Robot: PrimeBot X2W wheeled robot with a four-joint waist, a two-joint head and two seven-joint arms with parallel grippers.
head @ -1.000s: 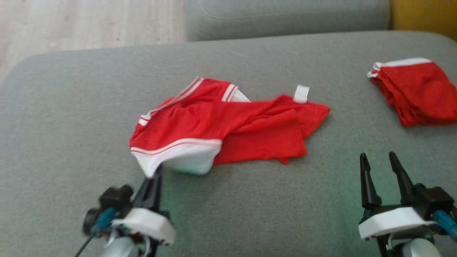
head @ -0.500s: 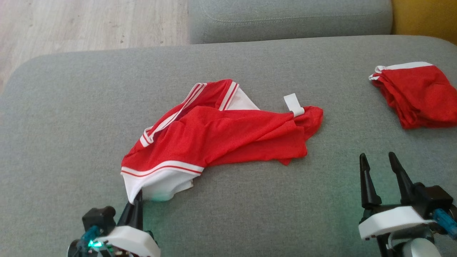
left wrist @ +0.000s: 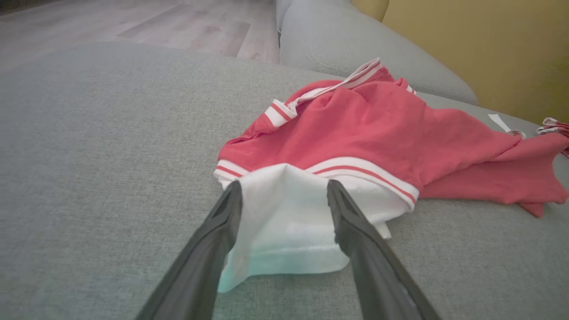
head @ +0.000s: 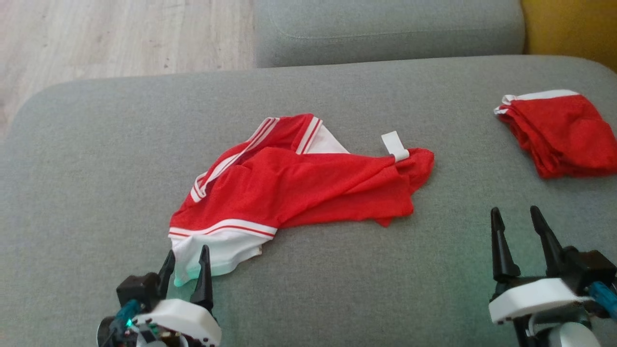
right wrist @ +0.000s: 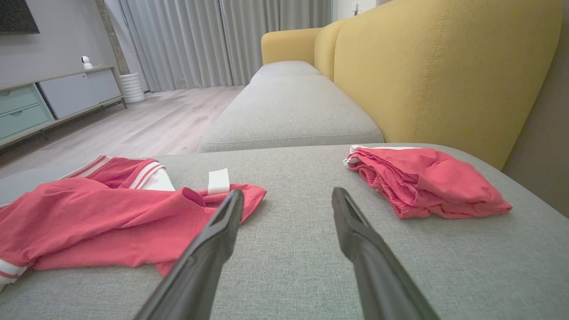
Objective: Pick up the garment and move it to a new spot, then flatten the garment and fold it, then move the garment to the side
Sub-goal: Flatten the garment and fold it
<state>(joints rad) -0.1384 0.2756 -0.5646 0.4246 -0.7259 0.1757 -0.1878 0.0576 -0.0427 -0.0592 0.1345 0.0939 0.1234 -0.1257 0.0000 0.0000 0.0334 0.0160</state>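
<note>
Released since the earlier frame, the red garment (head: pixel 308 188) was left crumpled mid-frame on the grey woven sofa cushion (head: pixel 96 168), its white hem (head: pixel 217 250) between the wide-spread left jaws. The right jaws were held wide, empty, lower right. Thin, limp mesh could be bunched if regrasped through one layer.

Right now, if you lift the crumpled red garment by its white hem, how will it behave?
Likely floppy: the red garment lies in soft folds on the cushion. Probably light: the fabric looks thin. Lifted by one edge, it should drape.
</note>
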